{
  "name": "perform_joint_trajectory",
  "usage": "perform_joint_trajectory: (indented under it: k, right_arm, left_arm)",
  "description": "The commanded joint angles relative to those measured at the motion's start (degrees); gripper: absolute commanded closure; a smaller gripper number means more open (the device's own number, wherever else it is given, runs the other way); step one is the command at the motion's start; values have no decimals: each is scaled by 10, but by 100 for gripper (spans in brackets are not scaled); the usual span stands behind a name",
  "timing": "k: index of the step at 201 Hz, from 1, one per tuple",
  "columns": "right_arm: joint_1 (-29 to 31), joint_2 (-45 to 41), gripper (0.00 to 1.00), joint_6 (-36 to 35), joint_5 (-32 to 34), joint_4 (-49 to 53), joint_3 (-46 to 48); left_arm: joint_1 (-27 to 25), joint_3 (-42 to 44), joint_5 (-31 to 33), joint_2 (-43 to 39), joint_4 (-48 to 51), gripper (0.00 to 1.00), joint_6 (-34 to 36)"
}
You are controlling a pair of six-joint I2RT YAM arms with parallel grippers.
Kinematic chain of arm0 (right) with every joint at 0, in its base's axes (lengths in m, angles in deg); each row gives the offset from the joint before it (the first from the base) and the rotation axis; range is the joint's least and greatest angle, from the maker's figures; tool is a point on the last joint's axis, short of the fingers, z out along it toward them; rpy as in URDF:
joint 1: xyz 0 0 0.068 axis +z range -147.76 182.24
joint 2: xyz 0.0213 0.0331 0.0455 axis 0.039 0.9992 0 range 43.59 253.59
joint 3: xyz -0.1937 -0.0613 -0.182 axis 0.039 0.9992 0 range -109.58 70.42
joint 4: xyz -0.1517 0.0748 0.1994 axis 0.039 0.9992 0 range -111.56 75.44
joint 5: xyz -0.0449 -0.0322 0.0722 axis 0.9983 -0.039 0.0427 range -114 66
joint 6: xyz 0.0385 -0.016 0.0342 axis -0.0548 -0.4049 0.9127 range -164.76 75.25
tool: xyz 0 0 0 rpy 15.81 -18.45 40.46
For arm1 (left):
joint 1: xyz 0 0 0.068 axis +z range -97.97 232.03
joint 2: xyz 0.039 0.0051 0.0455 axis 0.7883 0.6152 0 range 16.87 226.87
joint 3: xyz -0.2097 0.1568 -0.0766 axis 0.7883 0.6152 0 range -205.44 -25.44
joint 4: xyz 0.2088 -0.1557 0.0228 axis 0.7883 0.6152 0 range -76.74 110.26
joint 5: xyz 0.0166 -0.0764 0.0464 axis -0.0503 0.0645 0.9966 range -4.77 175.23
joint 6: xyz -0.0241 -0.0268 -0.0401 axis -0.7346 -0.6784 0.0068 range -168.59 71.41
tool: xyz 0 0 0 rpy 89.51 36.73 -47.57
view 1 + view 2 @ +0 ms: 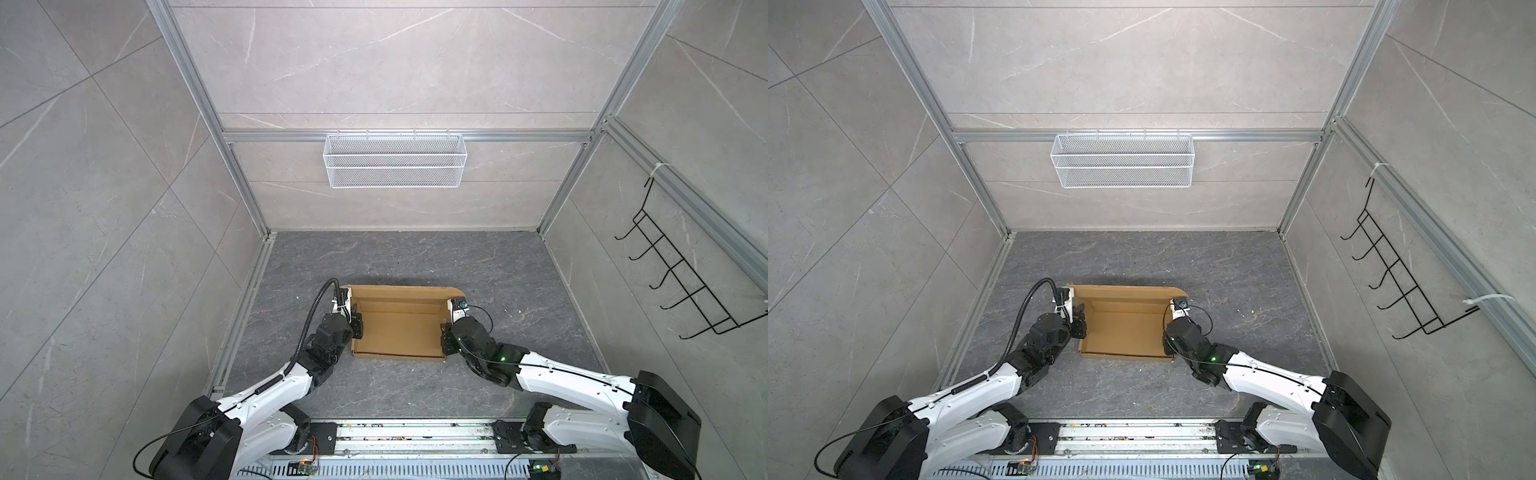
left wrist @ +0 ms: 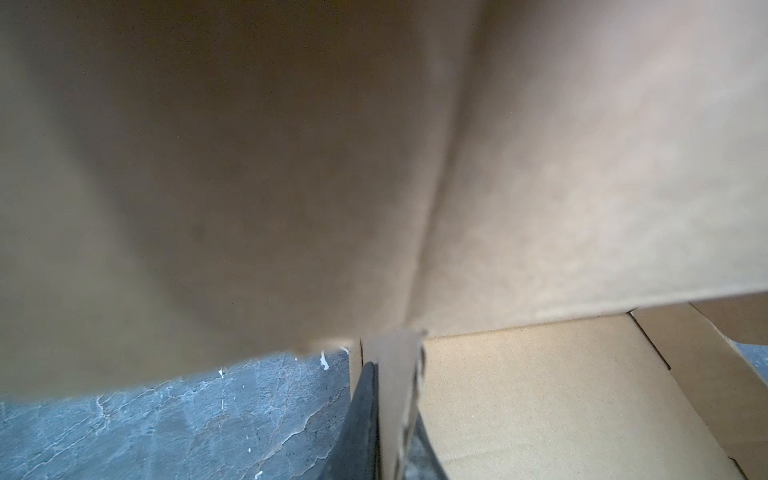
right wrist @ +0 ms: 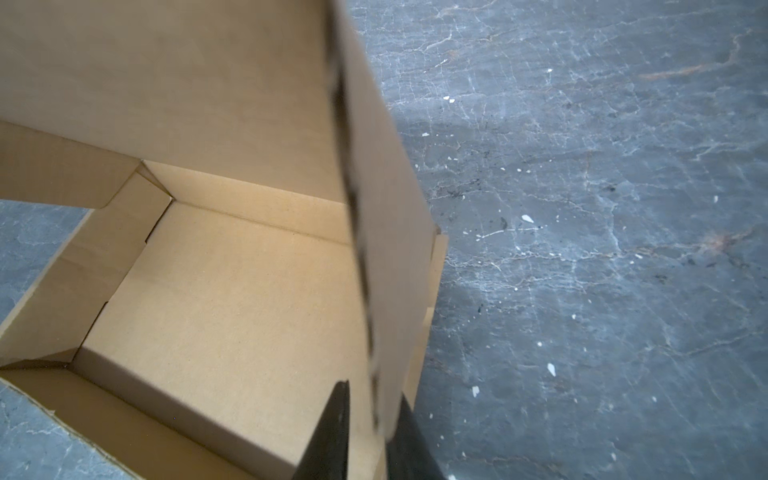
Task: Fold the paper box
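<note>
The paper box (image 1: 399,328) sits open on the worktop (image 1: 519,282). The left gripper (image 2: 390,395) is clamped on one side wall. The right gripper (image 3: 372,411) straddles the opposite wall, its grip unclear.

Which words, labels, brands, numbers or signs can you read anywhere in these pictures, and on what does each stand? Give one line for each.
No text can be read in any view.
paper box: plain brown cardboard with no print, in both wrist views too.
blue patch on the right arm's wrist camera: too small to read.
circuit board on the base rail: any marking is too small to read.
</note>
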Motion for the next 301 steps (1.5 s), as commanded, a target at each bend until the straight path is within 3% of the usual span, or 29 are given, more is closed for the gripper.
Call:
perform_joint_trajectory:
  k: [1,56,96,121,155,236,301]
  right_arm:
    - [-4,-31,74,-38,9,33,-17]
    - [-7,-51,70,-88,22,71,-59]
    - [-7,-40,80,-90,34,59,-68]
    - [-6,-38,89,-76,30,48,-62]
    - [8,-28,95,-42,27,17,-41]
    - [70,6,97,29,105,-24,-18]
    - [71,-4,97,19,107,-28,9]
  left_arm:
    - [-1,-3,9,-5,61,93,28]
    - [-2,-14,11,-8,73,93,36]
    - [-1,-23,8,-2,73,93,40]
    - [-2,-28,7,-2,76,93,40]
    - [-2,-23,-1,1,66,93,25]
    - [-17,-5,-11,-15,59,93,-7]
    - [-17,34,5,-12,39,93,-12]
